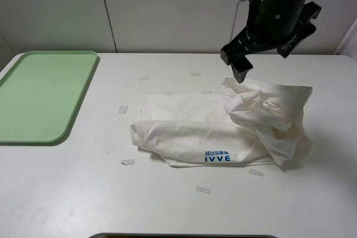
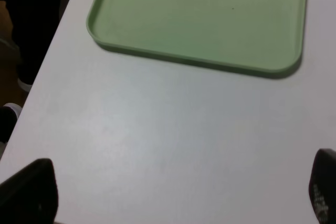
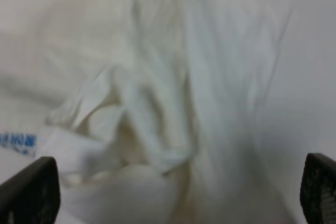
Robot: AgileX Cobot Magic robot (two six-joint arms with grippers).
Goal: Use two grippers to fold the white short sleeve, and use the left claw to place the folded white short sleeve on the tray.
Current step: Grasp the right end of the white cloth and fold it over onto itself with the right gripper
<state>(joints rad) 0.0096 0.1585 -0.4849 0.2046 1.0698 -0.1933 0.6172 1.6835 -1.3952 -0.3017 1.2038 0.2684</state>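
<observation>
The white short sleeve (image 1: 212, 132) lies on the table, partly folded, with the blue "IVVE" print (image 1: 217, 158) near its front edge. Its right part stands up in a crumpled heap (image 1: 268, 112). My right gripper (image 1: 261, 58) hangs just above that heap, open, with nothing in it. In the right wrist view the right gripper (image 3: 174, 190) spreads wide over the rumpled white short sleeve (image 3: 157, 103). My left gripper (image 2: 176, 192) is open over bare table close to the tray (image 2: 210, 14); it is outside the exterior view. The pale green tray (image 1: 44, 96) sits empty at the far left.
Small pale tape strips (image 1: 123, 109) are scattered on the white table around the shirt, one (image 1: 203, 190) nearer the front. A wall with panel seams runs behind the table. The table's left edge (image 2: 47, 77) runs close to the tray.
</observation>
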